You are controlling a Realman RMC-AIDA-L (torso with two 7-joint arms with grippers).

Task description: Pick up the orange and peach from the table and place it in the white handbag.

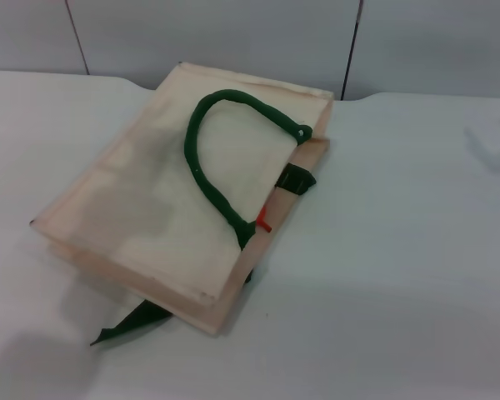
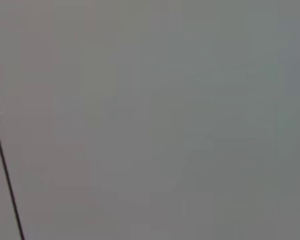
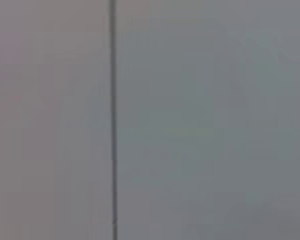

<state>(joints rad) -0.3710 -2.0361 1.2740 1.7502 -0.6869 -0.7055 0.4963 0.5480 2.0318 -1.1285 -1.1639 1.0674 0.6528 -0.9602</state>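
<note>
The white handbag point(image 1: 167, 208) lies flat on the white table point(image 1: 400, 275) in the head view, its mouth facing right. A dark green rope handle point(image 1: 207, 167) loops over its top and a green strap point(image 1: 129, 323) sticks out at its near corner. A small red stem tip point(image 1: 263, 222) pokes out at the bag's mouth; the body of the orange is hidden. The peach is out of view. Neither gripper shows in any view. Both wrist views show only a plain grey surface with a dark seam line point(image 2: 5, 170) point(image 3: 112, 120).
A grey panelled wall point(image 1: 233, 33) rises behind the table's far edge. Faint shadows fall on the table at the near left point(image 1: 33, 367) and the far right point(image 1: 492, 142).
</note>
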